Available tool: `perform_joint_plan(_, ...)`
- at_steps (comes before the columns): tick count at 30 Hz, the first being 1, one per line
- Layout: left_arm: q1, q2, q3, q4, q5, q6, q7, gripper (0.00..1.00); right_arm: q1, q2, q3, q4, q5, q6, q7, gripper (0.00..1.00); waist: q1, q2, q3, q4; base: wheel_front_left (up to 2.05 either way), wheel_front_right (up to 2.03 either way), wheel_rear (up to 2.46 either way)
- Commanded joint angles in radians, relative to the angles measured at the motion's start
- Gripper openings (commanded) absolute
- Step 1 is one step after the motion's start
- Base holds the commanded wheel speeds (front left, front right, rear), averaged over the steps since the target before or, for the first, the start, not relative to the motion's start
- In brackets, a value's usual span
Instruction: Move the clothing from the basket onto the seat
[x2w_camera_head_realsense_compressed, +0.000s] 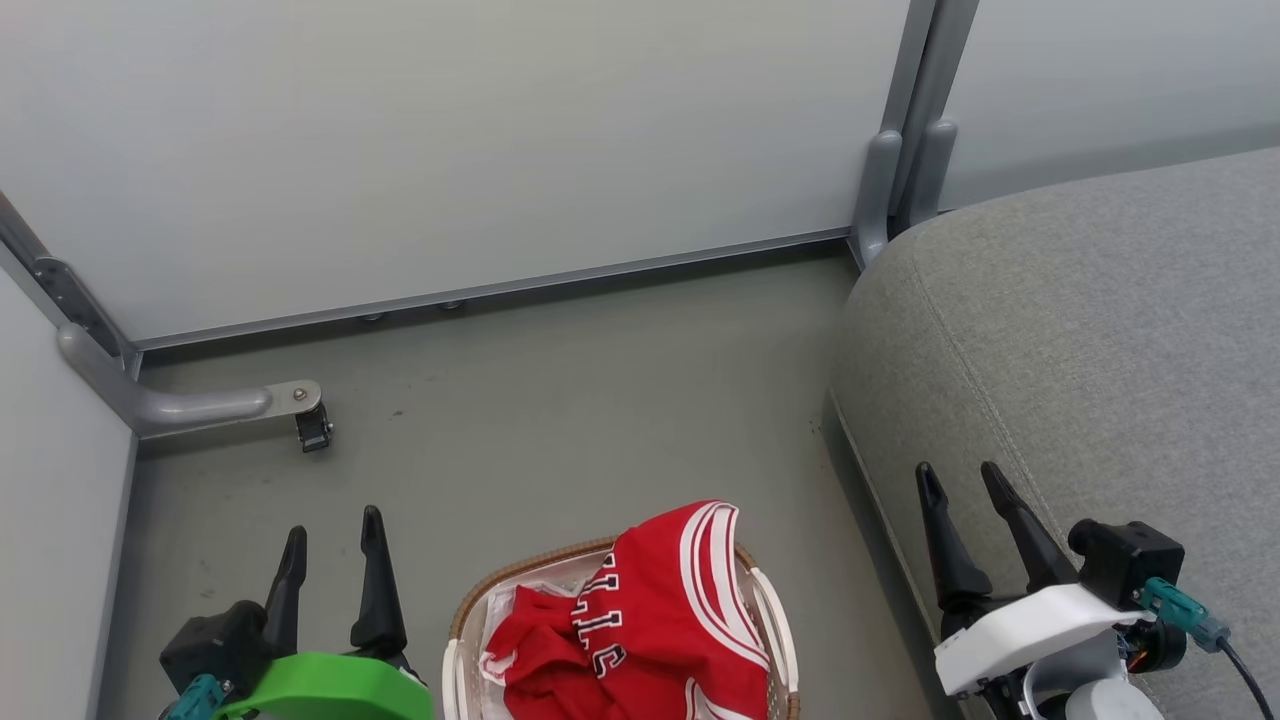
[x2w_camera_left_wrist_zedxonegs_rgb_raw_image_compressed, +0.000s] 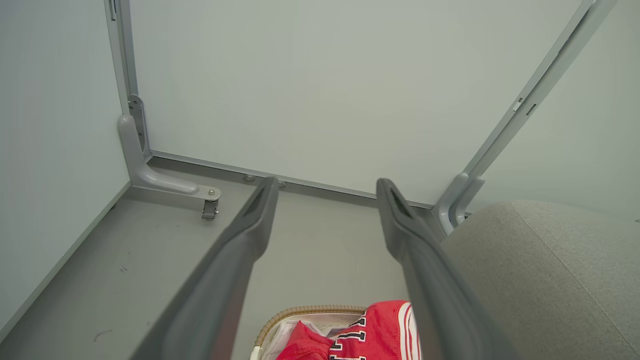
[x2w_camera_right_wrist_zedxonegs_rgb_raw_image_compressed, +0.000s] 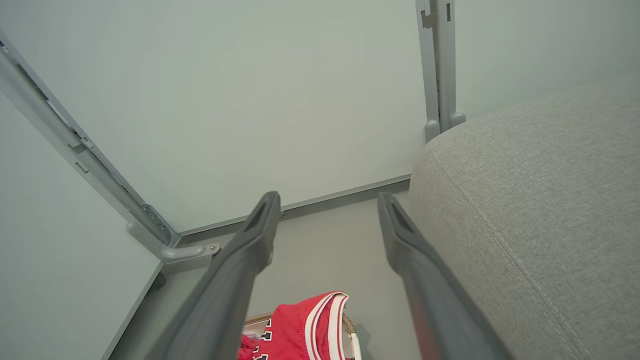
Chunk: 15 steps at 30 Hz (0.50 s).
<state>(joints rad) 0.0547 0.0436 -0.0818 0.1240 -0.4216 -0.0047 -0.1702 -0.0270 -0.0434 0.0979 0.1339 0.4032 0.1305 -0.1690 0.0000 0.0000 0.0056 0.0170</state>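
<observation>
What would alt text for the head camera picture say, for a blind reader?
Red clothing with white stripes is heaped in a small basket on a grey floor, a large grey seat to its right. The left pincer and right pincer stand open either side, holding nothing.

You see one basket (x2w_camera_head_realsense_compressed: 780, 625), one heap of clothing (x2w_camera_head_realsense_compressed: 650, 630), one seat (x2w_camera_head_realsense_compressed: 1100, 330) and two grippers: left gripper (x2w_camera_head_realsense_compressed: 333, 522), right gripper (x2w_camera_head_realsense_compressed: 958, 468).
</observation>
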Motion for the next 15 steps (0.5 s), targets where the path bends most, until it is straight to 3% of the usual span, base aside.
perform_joint_plan(1, 0.012, 0.008, -0.003, -0.004, 0.028, -0.002, -0.010, 1.00, 0.010, -0.006, 0.004, -0.011, -0.029, 0.000, -0.012, 1.00, 0.0000, 0.0000, 0.000, 0.001, 0.00, 0.00, 0.00)
perform_joint_plan(15, 0.028, 0.008, -0.020, 0.009, 0.116, 0.003, -0.041, 1.00, 0.019, -0.007, 0.027, -0.012, -0.155, 0.000, -0.043, 1.00, 0.0000, 0.0000, 0.000, 0.004, 0.00, 0.00, 0.00)
